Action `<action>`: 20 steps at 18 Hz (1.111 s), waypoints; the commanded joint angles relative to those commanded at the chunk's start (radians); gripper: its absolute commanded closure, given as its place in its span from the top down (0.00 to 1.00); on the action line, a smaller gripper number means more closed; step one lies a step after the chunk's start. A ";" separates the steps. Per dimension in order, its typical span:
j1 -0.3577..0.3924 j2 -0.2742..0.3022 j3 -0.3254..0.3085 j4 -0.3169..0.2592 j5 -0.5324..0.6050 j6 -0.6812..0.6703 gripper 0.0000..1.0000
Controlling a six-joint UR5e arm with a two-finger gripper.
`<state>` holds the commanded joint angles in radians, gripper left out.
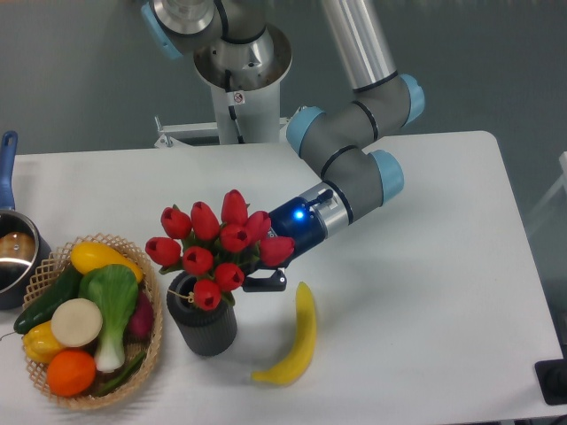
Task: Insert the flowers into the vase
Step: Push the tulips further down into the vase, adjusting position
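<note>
The flowers (215, 246), a bunch of red tulips with green leaves, hang tilted over the mouth of the vase (204, 323), a short dark ribbed cylinder near the table's front. Their stems reach down into the vase mouth at its right side. My gripper (257, 273) comes in from the right, low beside the bunch, with one black finger (266, 282) showing just right of the vase rim. The buds cover the rest of the gripper, so its hold on the stems is hidden.
A wicker basket (157, 328) of fruit and vegetables stands just left of the vase. A yellow banana (297, 341) lies right of the vase. A blue-handled pot (12, 252) sits at the left edge.
</note>
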<state>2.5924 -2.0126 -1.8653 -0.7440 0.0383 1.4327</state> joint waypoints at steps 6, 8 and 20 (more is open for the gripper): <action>-0.005 0.003 -0.005 0.000 0.058 -0.005 0.28; -0.006 0.003 -0.014 -0.002 0.063 -0.005 0.28; -0.006 0.029 -0.045 -0.003 0.071 -0.006 0.28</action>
<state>2.5863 -1.9835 -1.9098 -0.7470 0.1089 1.4266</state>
